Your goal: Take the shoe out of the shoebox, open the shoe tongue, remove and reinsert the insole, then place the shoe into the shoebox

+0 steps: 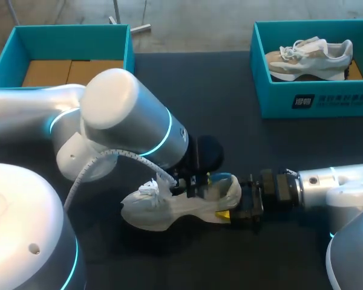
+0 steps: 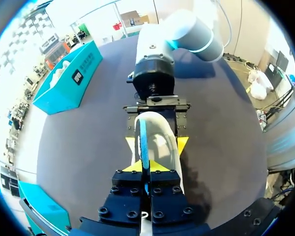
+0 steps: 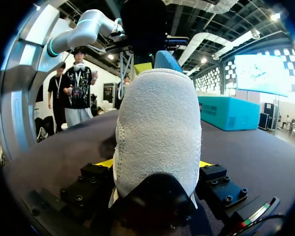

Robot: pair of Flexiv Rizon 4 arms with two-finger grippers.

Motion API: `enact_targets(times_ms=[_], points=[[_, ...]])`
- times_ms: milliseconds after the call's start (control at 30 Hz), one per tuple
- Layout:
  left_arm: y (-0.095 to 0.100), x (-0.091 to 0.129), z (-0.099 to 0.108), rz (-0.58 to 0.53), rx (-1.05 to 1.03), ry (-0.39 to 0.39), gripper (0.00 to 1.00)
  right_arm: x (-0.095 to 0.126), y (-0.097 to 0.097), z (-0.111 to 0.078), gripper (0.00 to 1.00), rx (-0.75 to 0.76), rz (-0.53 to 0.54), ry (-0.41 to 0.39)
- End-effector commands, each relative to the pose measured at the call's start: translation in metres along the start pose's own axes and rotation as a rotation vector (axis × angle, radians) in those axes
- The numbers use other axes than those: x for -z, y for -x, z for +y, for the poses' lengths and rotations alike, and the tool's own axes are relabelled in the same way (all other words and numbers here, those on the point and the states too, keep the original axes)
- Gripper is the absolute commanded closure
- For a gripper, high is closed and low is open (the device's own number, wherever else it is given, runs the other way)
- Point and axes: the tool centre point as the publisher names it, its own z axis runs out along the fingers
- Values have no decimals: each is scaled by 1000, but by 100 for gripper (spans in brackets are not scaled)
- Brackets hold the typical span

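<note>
A white shoe [image 1: 163,208] stands upright on the dark table, toe to the left. My right gripper [image 1: 236,211] is shut on its heel, one yellow-tipped finger on each side of the heel [image 3: 157,128]. My left gripper [image 1: 196,180] sits over the shoe's opening. In the left wrist view it [image 2: 146,168] is shut on the thin edge of the blue insole [image 2: 143,140], which stands up out of the shoe [image 2: 162,142]. From the right wrist view the insole [image 3: 167,60] pokes up behind the heel.
A teal shoebox [image 1: 314,99] at the back right holds a second white-and-tan shoe [image 1: 308,57]. Another teal box [image 1: 66,36] with cardboard inside stands at the back left. Bare table lies between the two boxes.
</note>
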Motion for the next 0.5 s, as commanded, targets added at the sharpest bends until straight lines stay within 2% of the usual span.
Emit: enact_targets(times_ms=[33, 467, 500], points=[[2, 0, -6, -7, 0, -2, 100, -2, -1, 0, 100, 0, 0, -5], [2, -9, -32, -16, -57, 13, 100, -2, -1, 0, 100, 0, 0, -5], [0, -9, -32, -21, -61, 14, 95, -2, -1, 0, 100, 0, 0, -5]])
